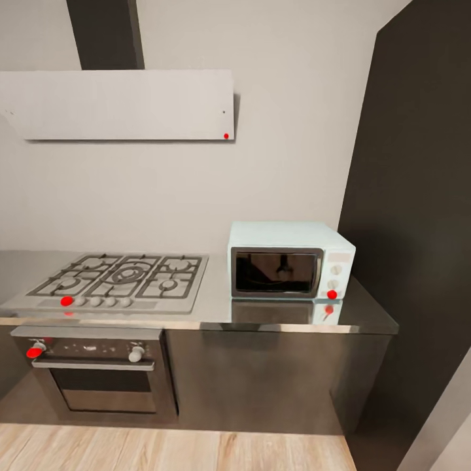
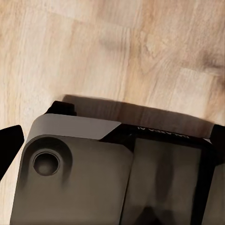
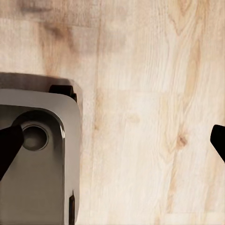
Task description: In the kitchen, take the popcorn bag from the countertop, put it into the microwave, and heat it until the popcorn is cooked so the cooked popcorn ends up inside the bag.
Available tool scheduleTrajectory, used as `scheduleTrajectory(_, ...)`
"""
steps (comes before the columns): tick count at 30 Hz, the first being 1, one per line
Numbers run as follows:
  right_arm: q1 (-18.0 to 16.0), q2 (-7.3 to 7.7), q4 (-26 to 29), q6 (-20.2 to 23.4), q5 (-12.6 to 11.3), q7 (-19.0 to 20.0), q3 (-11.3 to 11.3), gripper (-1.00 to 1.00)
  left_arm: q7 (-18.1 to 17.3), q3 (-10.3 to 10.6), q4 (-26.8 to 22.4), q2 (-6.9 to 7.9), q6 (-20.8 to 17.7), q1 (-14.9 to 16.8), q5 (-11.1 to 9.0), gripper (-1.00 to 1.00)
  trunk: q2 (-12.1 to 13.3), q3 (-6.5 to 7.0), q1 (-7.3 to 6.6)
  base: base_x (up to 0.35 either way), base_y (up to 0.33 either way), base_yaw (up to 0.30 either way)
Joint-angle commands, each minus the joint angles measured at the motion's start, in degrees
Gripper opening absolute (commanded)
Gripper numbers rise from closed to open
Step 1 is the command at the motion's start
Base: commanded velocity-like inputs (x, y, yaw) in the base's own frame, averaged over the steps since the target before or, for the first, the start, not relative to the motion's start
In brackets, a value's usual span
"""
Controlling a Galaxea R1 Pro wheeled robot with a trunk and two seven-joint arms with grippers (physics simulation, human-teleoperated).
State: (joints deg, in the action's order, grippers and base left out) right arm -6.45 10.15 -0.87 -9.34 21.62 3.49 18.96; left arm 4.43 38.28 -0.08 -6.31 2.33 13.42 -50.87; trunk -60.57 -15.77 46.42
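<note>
Item, both arms lowered over the wood floor (image 3: 140, 117), my right gripper (image 3: 112, 143) wide and empty, left gripper (image 2: 112, 145) apparently likewise though partly hidden; microwave (image 1: 291, 260) shut on the tabletop (image 1: 216, 307) beside the hob (image 1: 121, 278); popcorn bag unsighted, judged soft, light, best pinched at its rim.

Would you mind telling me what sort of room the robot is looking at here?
It looks like a kitchen: a steel gas hob is set into a grey countertop, with a built-in oven beneath it and a pale blue microwave standing beside it.
</note>
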Motion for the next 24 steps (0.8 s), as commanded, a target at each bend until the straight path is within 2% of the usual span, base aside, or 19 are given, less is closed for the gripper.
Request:
scheduleTrajectory(1, -0.1, 0.04, -0.1, -0.2, 0.4, 0.2, 0.5, 1.00, 0.2, 0.5, 0.0, -0.02, 0.1, 0.0, -0.4, 1.00, 0.0, -0.07, 0.01, 0.012, 0.000, 0.000)
scheduleTrajectory(19, -0.1, 0.35, 0.6, -0.5, 0.0, -0.4, 1.1, 1.00, 0.2, 0.5, 0.0, -0.02, 0.1, 0.0, -0.4, 1.00, 0.0, -0.07, 0.01, 0.001, 0.000, 0.000)
scheduleTrajectory(22, -0.1, 0.18, 5.1, -0.3, -0.2, -0.2, 1.3, 1.00, 0.2, 0.5, 0.0, -0.02, 0.1, 0.0, -0.4, 1.00, 0.0, -0.07, 0.01, 0.000, 0.000, 0.000)
scheduleTrajectory(24, -0.1, 0.14, 12.9, 0.9, -0.4, 0.3, 1.3, 1.00, 0.2, 0.5, 0.0, -0.02, 0.1, 0.0, -0.4, 1.00, 0.0, -0.07, 0.01, 0.000, 0.000, 0.000)
